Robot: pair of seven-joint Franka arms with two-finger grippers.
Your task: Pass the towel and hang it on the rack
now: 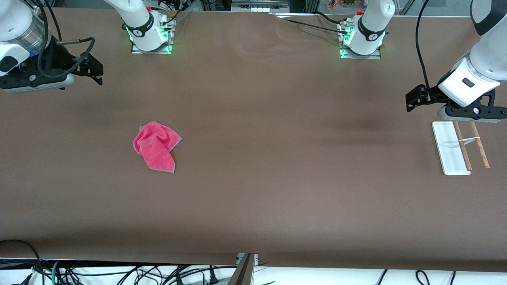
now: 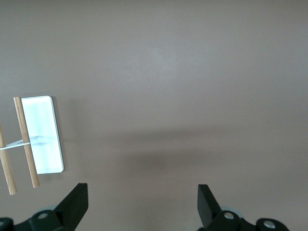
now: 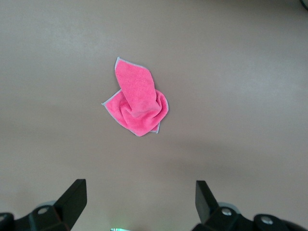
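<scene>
A crumpled pink-red towel lies on the brown table toward the right arm's end; the right wrist view shows the towel bunched, with a grey stitched edge. The rack, a white flat base with two thin wooden rods, stands at the left arm's end. My right gripper hangs open and empty over bare table, well apart from the towel. My left gripper hangs open and empty over bare table just beside the rack. Each wrist view shows its own gripper, left and right, with only table between the fingers.
Both arm bases stand at the table edge farthest from the front camera, lit green. A wide stretch of brown tabletop lies between towel and rack. Cables hang below the table's near edge.
</scene>
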